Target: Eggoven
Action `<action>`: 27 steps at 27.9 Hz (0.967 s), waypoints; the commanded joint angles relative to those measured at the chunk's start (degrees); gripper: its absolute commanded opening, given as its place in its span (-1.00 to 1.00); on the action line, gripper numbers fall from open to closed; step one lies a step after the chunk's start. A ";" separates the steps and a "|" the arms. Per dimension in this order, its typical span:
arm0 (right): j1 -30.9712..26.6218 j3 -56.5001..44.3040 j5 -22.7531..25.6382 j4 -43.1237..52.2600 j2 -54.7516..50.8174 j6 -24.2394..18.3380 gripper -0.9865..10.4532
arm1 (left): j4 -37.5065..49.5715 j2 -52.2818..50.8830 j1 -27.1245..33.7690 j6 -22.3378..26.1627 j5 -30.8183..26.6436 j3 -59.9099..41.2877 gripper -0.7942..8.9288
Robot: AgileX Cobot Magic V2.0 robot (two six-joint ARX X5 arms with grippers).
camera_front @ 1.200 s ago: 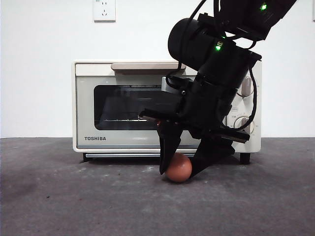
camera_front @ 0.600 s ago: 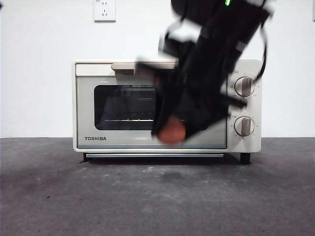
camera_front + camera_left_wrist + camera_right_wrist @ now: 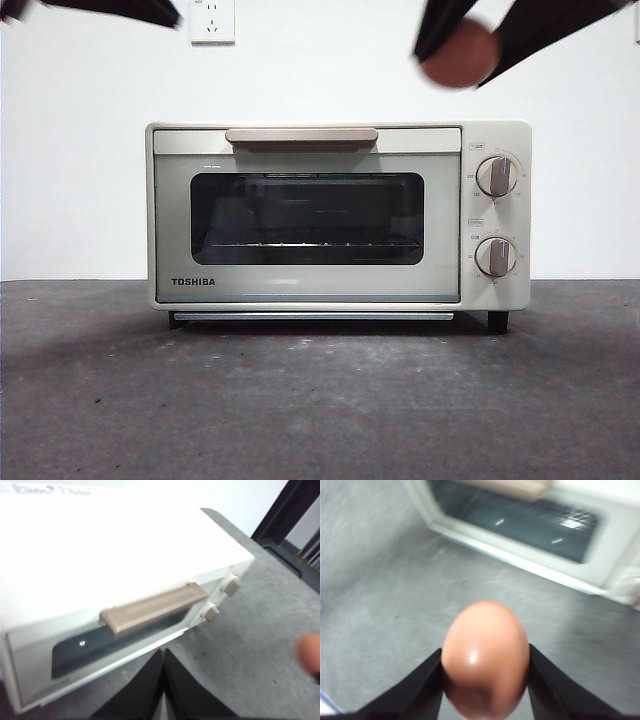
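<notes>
One egg (image 3: 485, 657) clamped in R gripper (image 3: 485, 680); oven (image 3: 338, 215) door shut.

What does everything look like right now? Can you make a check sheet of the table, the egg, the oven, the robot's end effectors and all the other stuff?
Surface: dark grey table, bare in front of the oven.
Egg: reddish-brown egg held high in the air, above the oven's top right.
Oven: cream toaster oven, door shut, handle along the top, two knobs on the right.
Clutter: nothing seen.
Right end effector: right end effector shut on the egg, one jaw on each side.
Left end effector: left end effector jaws together, empty, above the oven's front near the handle.
Cables: nothing seen.
Surroundings: white wall with a socket.
</notes>
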 commanded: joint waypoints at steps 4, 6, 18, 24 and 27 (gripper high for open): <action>0.61 0.94 3.39 -3.19 -6.10 -1.53 -0.82 | 2.97 10.54 -2.32 2.75 -1.36 6.03 -0.82; 0.61 0.94 3.80 -4.28 -7.74 -1.53 -0.82 | 3.96 13.42 -2.97 3.30 -2.47 7.58 -0.82; 0.61 0.94 6.80 -7.72 -13.07 -1.53 -0.82 | 4.55 25.86 -6.32 6.05 -5.33 14.38 -0.82; 0.61 0.94 6.80 -7.93 -13.49 -1.55 -0.82 | 3.93 28.44 -7.48 6.62 -7.02 14.40 -0.82; 0.61 0.94 6.80 -8.15 -13.49 -1.55 -0.82 | 1.51 28.61 -8.79 6.69 -6.97 14.40 -0.82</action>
